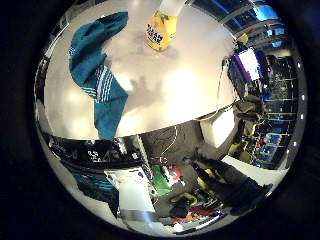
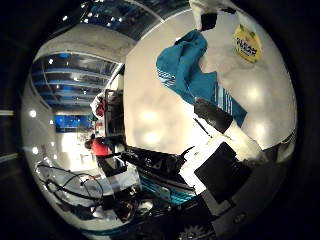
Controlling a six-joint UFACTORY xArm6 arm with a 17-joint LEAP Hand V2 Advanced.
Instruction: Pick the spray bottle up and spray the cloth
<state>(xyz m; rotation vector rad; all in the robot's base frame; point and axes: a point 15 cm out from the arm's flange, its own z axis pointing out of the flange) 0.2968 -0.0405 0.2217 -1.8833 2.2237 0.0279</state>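
A spray bottle (image 1: 161, 31) with a yellow label stands on a white table (image 1: 185, 80). A teal cloth with white stripes (image 1: 93, 62) lies crumpled on the table beside it. The right thumb side palm view shows the cloth (image 2: 186, 66) with the bottle (image 2: 244, 42) just beyond it. My hand (image 2: 228, 140) shows there as white and black fingers reaching over the table edge. They are relaxed and hold nothing. The hand is above the table, away from the bottle and the cloth.
The table's near edge (image 1: 150, 128) runs below the cloth. Past it are a monitor with a lit screen (image 1: 247, 63), a desk, and cluttered gear on the floor (image 1: 170, 180). Shelves and equipment (image 2: 105, 110) stand beside the table.
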